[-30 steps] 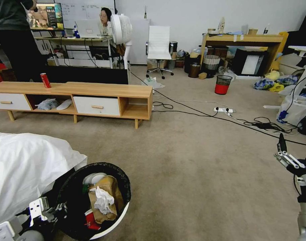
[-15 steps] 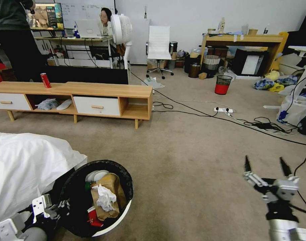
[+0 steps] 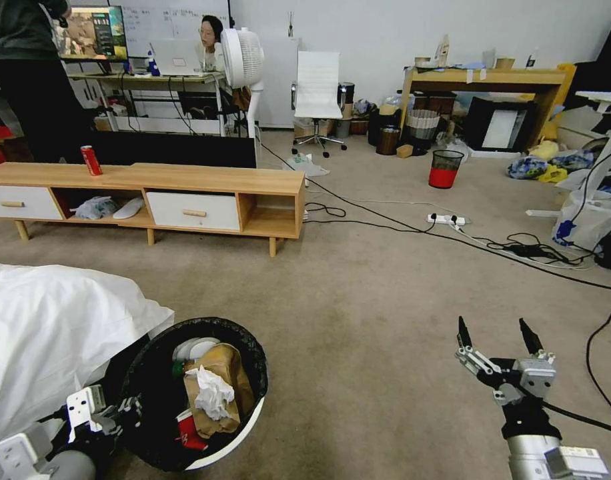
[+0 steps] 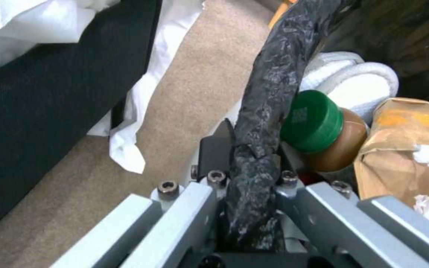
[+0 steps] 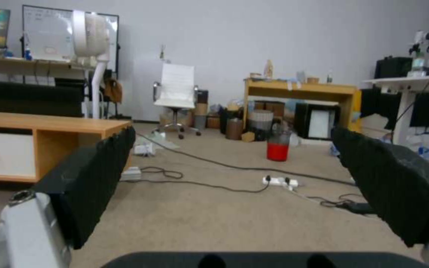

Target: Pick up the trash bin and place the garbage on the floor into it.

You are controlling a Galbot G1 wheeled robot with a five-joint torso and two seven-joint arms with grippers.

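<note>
Your left hand (image 4: 251,156) is pinching the bag-lined rim of the trash bin (image 3: 242,427), which sits low at your left beside the white-sheeted bed (image 3: 52,327). The garbage (image 3: 209,393) is inside it: brown paper bag, tissues, something red, plus a green-capped bottle (image 4: 318,126) right by the rim. Your right hand (image 3: 495,337) hovers above the bare floor (image 3: 359,313), fingers spread wide with nothing between them.

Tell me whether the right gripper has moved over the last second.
Yes. The right gripper, open, has swung in from the view's right edge toward the trash bin, leaving the black cables on the floor behind.
</note>
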